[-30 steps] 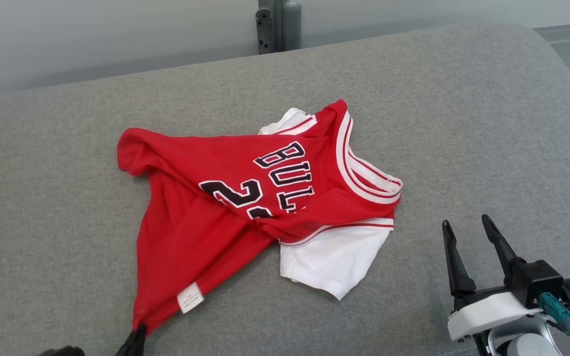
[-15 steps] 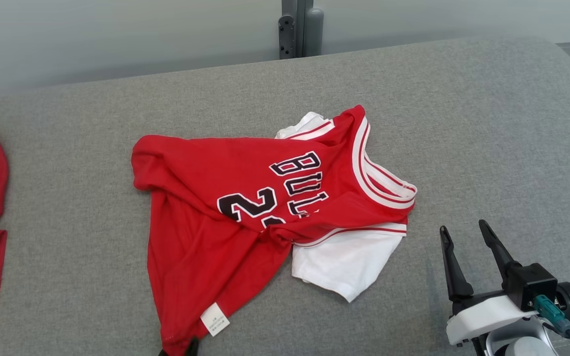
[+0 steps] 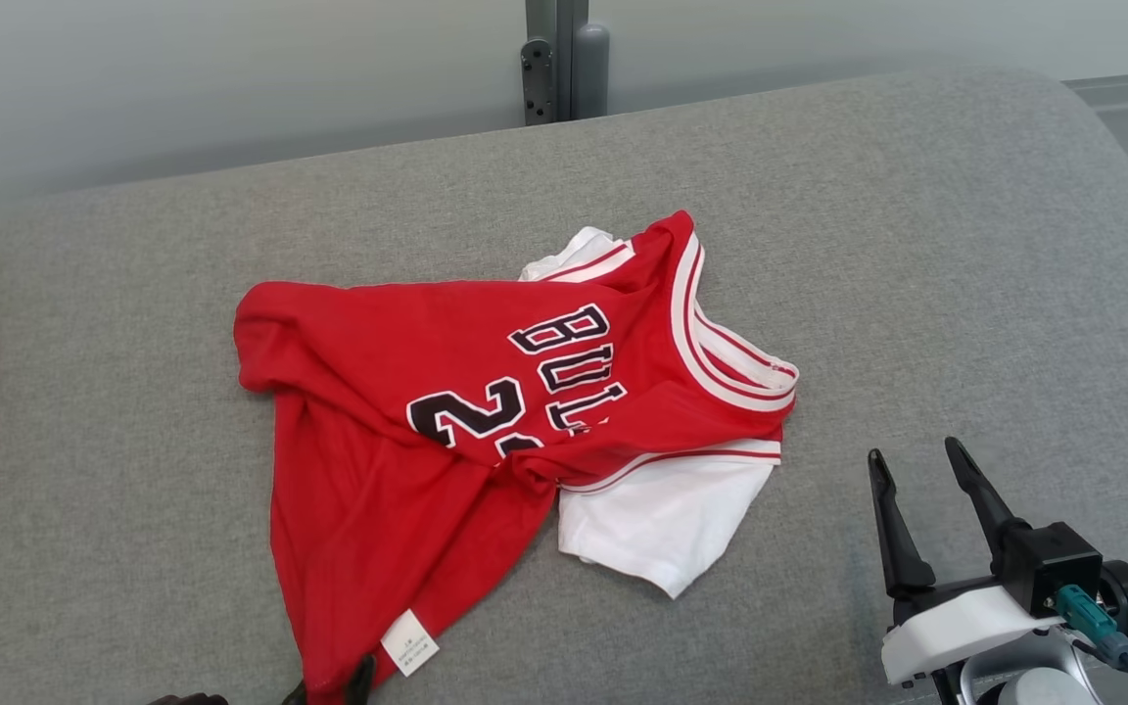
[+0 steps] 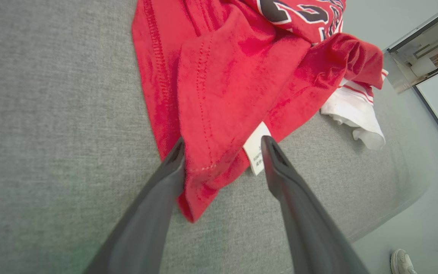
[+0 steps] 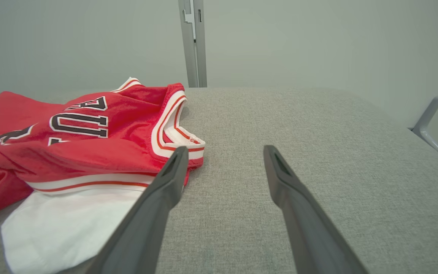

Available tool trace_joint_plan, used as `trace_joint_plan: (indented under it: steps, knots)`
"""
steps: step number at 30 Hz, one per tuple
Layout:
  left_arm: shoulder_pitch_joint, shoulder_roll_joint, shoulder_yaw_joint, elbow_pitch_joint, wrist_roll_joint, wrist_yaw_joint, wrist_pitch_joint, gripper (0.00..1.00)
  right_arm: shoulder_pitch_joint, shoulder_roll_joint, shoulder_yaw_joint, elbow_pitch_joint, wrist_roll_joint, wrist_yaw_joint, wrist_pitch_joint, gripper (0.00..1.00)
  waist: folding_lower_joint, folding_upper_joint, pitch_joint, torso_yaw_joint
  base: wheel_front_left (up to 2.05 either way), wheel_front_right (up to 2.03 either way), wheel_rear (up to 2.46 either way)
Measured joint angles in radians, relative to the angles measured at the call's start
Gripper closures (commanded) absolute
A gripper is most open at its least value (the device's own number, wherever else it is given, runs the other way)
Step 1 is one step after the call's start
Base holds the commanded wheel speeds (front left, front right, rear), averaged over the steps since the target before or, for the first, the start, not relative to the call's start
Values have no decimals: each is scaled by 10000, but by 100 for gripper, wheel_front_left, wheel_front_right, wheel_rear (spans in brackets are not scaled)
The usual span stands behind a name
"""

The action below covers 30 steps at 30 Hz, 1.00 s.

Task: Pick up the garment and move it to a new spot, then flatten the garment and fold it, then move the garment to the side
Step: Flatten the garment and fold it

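We note the garment [image 3: 486, 392] lying crumpled mid-way along the grey counter [image 3: 916, 245], hem corner nearest us. The left claw [image 4: 222, 142] has just let go; its fingers now stand apart astride that corner, gripping nothing. The right claw [image 3: 915, 450] waits wide open, empty. We judge the relocation done and flattening next.
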Motion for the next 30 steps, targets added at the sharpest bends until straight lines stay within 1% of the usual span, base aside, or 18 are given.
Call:
trace_joint_plan:
  steps: [1,2,3,4,5,9,13,15,18,20,23,27,28,29,30]
  knots:
    - [1,38,-42,94,-2,0,63,38,1,2,-4,0,35,0,0,0,0,0,-9,-47,0,0,0]
    - [0,40,-52,142,-6,0,63,51,2,2,-27,-10,36,0,0,0,0,0,-17,-97,0,0,0]
    - [-2,40,-52,163,-6,0,54,60,5,2,-52,-21,38,0,0,0,0,0,-22,-137,0,0,0]
    - [-5,40,-38,182,-8,0,50,82,19,0,-81,-27,42,0,0,0,0,0,-24,-169,0,0,0]
    - [-8,56,-54,151,-6,0,42,100,54,0,-115,-29,44,0,0,0,0,0,-31,-188,0,0,0]
    - [1,232,25,-378,92,0,-182,100,232,0,-288,-50,52,0,0,0,0,0,-99,-119,0,0,0]
    - [174,495,-169,-1720,-36,-2,-215,100,387,0,-360,-42,61,0,0,0,0,0,-186,115,0,0,0]
    - [414,853,-397,-2328,-155,-2,-2,100,384,-2,-318,-42,63,0,0,0,0,0,-233,254,0,0,0]
    - [815,1383,-757,-2717,-403,-2,316,100,314,0,-219,-42,67,0,0,0,0,0,-277,441,0,0,0]
    - [934,1505,-888,-2640,-717,-2,280,100,233,2,-173,-33,77,0,0,0,0,0,-275,539,0,0,0]
    - [821,1622,-1095,-1678,-690,-2,36,100,200,2,-119,29,71,0,0,0,0,0,-238,669,0,0,0]
    - [316,1189,-1384,-550,-947,-2,-355,100,151,4,-48,44,29,0,0,0,0,0,-102,732,0,0,0]
    - [211,1162,-1400,-236,-938,-2,-431,69,124,4,-46,46,17,0,0,0,0,0,-72,721,0,0,0]
    - [150,1137,-1407,27,-938,-2,-493,12,86,6,-59,46,-8,0,0,0,0,0,-51,693,0,0,0]
    - [135,1093,-1348,261,-947,-2,-568,0,49,2,-75,44,-23,0,0,0,0,0,-37,655,0,0,0]
